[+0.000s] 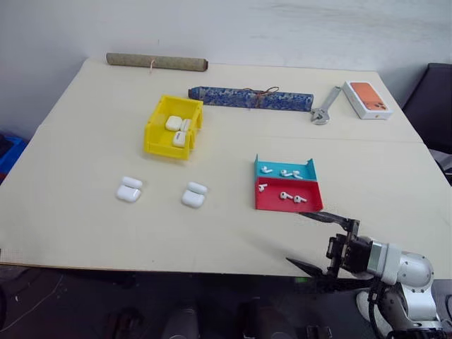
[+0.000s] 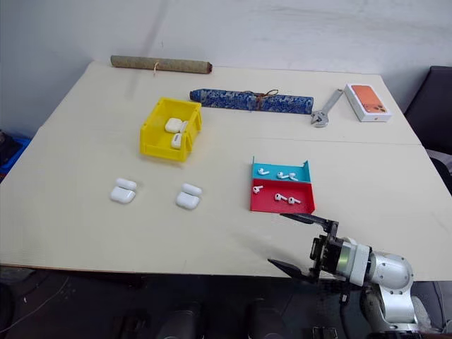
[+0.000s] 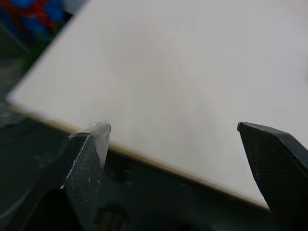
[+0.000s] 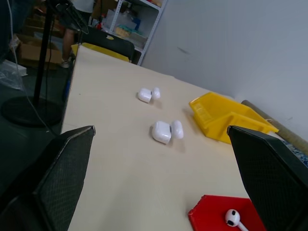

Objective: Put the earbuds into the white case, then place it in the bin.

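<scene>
The yellow bin already holds 2 or 3 white cases, so part of the job looks done. 2 open cases remain on the table: left case and right case, lids flipped up, both near the bin's notched front. Loose earbuds lie in the red tray and the blue tray touching behind it.

Right gripper hovers at the near table edge just in front of the red tray, fingers wide apart, empty. Left gripper hangs off the table's near edge, fingers apart, holding nothing.

Still to do: earbuds into a case, case into bin. Open tabletop between trays, cases and bin; the wrench, boxed phone and 2 rolls sit well back, out of the way.
</scene>
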